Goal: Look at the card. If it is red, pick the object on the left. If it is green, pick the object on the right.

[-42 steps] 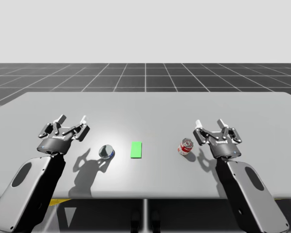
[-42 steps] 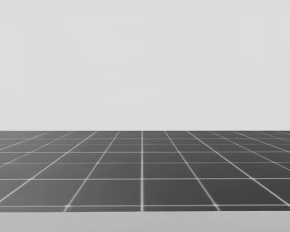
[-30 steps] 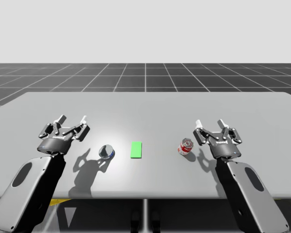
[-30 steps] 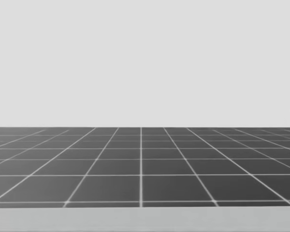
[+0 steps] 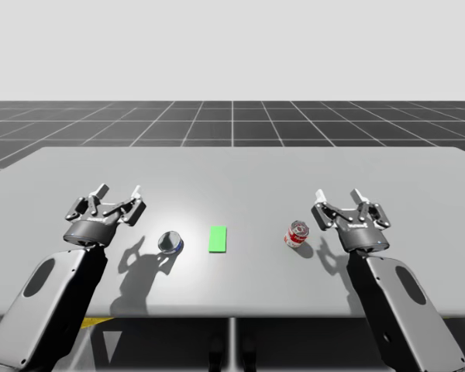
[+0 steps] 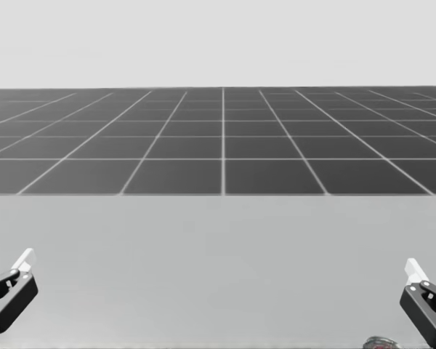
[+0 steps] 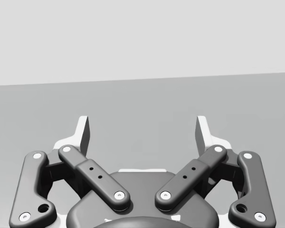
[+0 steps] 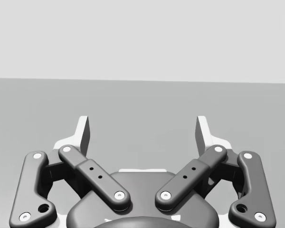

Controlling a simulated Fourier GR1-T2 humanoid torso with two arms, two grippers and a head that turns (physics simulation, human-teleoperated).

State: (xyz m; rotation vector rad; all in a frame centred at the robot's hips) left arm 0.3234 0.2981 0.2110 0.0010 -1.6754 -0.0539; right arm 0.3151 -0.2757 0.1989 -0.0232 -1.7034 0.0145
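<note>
Across the grey table (image 5: 232, 167), seen from the high view, a green card (image 5: 218, 239) lies flat at the middle, with one object on each side so that its colour can settle the choice. A short blue can (image 5: 170, 243) with a silver top sits just to the card's left, and a red can (image 5: 297, 234) stands just to its right. Since the card is green, I judge the red can to be the one to pick. My left gripper (image 5: 118, 191) hangs near the blue can on its outer side. My right gripper (image 5: 337, 195) hangs just beside the red can, apart from it. Each has its fingers spread, which looks like a ready pose, so either arm could go once the card is read.

From my head, the gaze rests on the far part of the table and the dark floor grid (image 6: 223, 138) beyond. My left gripper (image 6: 11, 287) and right gripper (image 6: 425, 298) stand at the lower corners. I judge that a lower look is needed to read the card.

Along my left wrist, the left gripper (image 7: 143, 133) has its fingers wide apart, with bare table ahead.

Along my right wrist, the right gripper (image 8: 143, 133) is equally spread, with nothing between its fingers. It would have to turn toward the red can before closing.
</note>
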